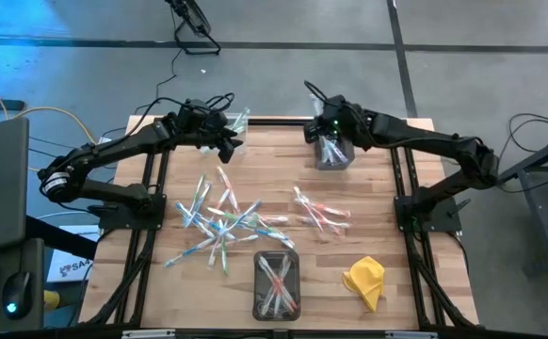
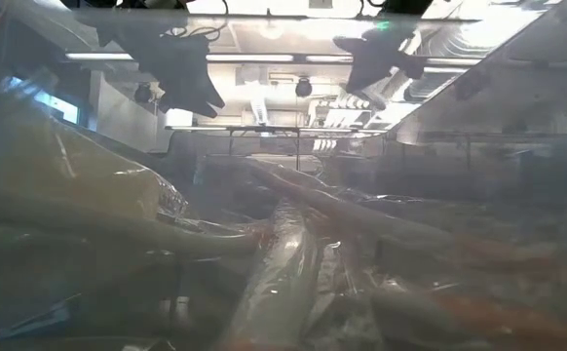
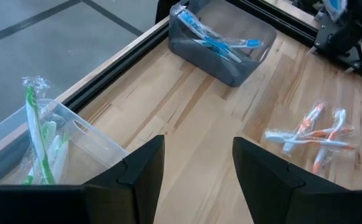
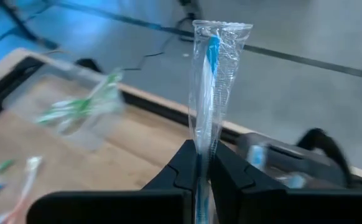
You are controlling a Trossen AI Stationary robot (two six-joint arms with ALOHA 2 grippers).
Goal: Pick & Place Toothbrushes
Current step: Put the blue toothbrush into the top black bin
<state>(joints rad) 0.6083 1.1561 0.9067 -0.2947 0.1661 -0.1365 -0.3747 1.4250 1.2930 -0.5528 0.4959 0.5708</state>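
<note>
yellow cloth (image 1: pixel 365 280), three plastic bins (image 1: pixel 277 284), wooden table (image 1: pixel 387 202)

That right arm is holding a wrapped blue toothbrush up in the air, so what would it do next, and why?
Probably lower it and open the fingers over the grey bin. The right gripper is shut on a wrapped blue toothbrush, it sits right above that bin in the high view, and the bin already holds blue ones.

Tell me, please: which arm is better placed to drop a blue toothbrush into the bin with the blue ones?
Right. Its fingers are shut on a wrapped blue toothbrush, above the blue bin. The left gripper is open and empty, near the green bin.
</note>
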